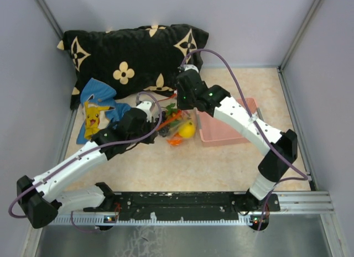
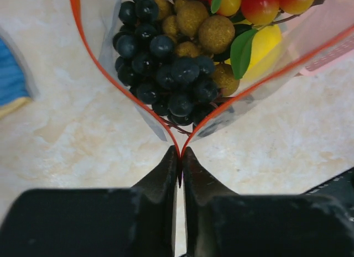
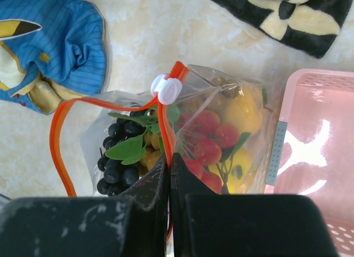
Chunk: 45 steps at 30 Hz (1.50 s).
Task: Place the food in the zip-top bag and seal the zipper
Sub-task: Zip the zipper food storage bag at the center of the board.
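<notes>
Your left gripper [image 2: 180, 157] pinches the thin orange-red zipper strip [image 2: 172, 136] at its corner, clear plastic bag [image 2: 108, 19] of toy fruits [image 2: 182, 69] straight ahead. Your right gripper [image 3: 168, 160] clamps it, white plastic slider [image 3: 166, 88] just ahead.

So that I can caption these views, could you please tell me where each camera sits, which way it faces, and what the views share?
Top external: fixed above and behind the robot, looking down; left arm and right arm meet at the zip-top bag.
Left wrist: on that wrist, looking along the left gripper, shut on the end of the zipper.
Right wrist: on that wrist, looking down past the right gripper, shut on the zipper.
Shared: both wrist views show the food inside the bag.
</notes>
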Motion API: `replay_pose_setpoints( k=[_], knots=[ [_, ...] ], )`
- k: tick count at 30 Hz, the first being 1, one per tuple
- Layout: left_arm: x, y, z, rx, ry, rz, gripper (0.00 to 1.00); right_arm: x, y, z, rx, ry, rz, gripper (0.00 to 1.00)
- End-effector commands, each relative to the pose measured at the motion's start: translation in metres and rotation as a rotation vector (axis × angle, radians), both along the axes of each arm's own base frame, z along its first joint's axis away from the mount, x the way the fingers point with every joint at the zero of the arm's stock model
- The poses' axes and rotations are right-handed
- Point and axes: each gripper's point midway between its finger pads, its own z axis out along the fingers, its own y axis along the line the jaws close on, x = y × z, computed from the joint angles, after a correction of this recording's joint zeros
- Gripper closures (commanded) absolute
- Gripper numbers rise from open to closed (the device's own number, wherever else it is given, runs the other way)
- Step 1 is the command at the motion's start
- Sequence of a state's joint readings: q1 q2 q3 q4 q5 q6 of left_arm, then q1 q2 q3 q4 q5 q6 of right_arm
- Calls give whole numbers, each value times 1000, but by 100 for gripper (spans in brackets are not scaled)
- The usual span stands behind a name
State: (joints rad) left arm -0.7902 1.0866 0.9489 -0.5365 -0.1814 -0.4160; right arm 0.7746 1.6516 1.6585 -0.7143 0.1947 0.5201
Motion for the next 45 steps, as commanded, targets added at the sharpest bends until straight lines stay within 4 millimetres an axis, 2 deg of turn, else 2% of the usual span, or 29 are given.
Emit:
replay_pose_setpoints(
  k=[1,6,9,12,16,21,25,29,32,35,40,45],
  knots=[
    [18,11,33,60,-166,-1,99,8,-1,29,66,-74,-1,100],
    [19,27,81,94,-303,-22,100,5,-22,16,39,-52,-17,100],
    [16,32,94,105,-359,-49,100,0,-34,8,32,-35,-9,99],
    [12,35,91,114,-377,-70,100,-3,-36,11,69,-38,43,93],
    [7,34,85,110,-383,-107,100,-9,-33,29,103,-106,192,80],
    [2,34,79,113,-420,-158,100,-11,-49,41,16,-254,354,54],
    [1,34,77,119,-454,-180,100,-17,-62,38,26,-330,483,49],
    [-2,36,75,150,-487,-224,100,-23,-72,33,23,-519,601,45],
    [-3,38,75,186,-538,-267,100,-34,-69,30,-8,-699,731,40],
    [-4,40,79,213,-599,-297,100,-28,-65,30,-26,-809,755,35],
    [-6,39,85,230,-667,-343,100,-30,-43,2,-27,-786,981,34],
    [-7,35,84,236,-681,-377,100,-39,-27,-3,56,-822,1100,36]
  ],
)
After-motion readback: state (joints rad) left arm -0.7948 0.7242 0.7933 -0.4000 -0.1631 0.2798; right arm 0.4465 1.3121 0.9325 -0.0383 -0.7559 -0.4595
